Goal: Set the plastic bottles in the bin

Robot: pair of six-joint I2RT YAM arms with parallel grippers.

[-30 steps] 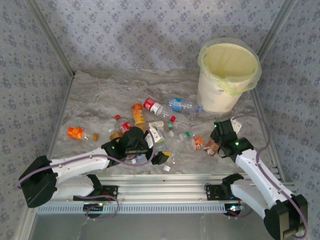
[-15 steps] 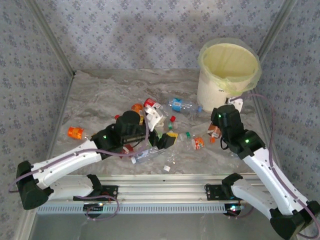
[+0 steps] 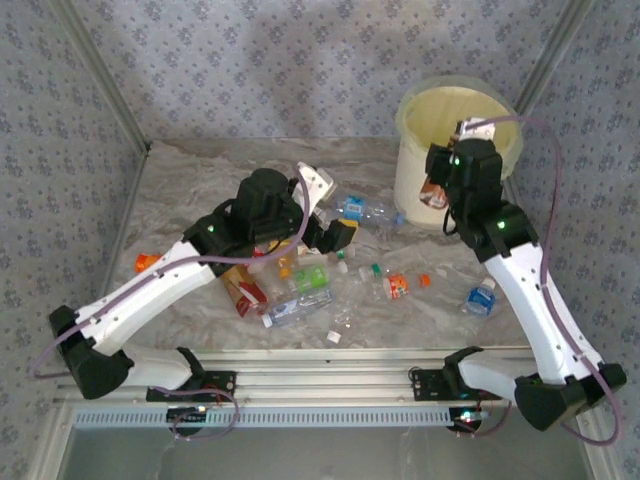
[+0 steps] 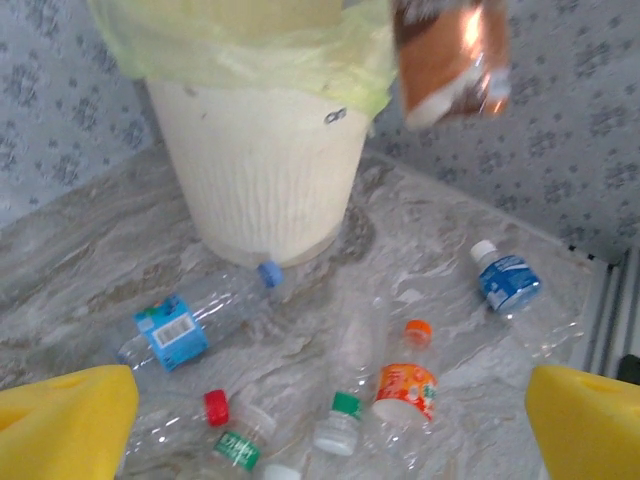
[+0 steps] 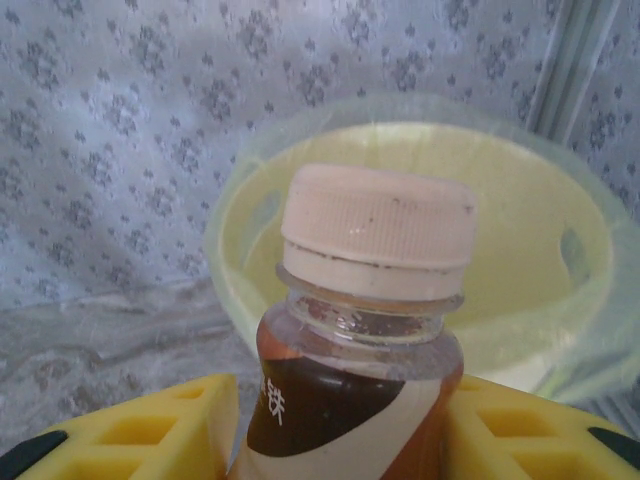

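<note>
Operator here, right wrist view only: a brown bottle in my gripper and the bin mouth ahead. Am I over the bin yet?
Observer: Not quite, judging by the top view. The brown bottle in the right gripper hangs on the near side of the bin, about level with its rim.
Operator: Where is the left arm?
Observer: The left gripper is open and empty, up above the loose bottles in the middle of the table.
Operator: Anything lying close to the bin?
Observer: A clear bottle with a blue label lies at the foot of the bin, on its left side.
</note>
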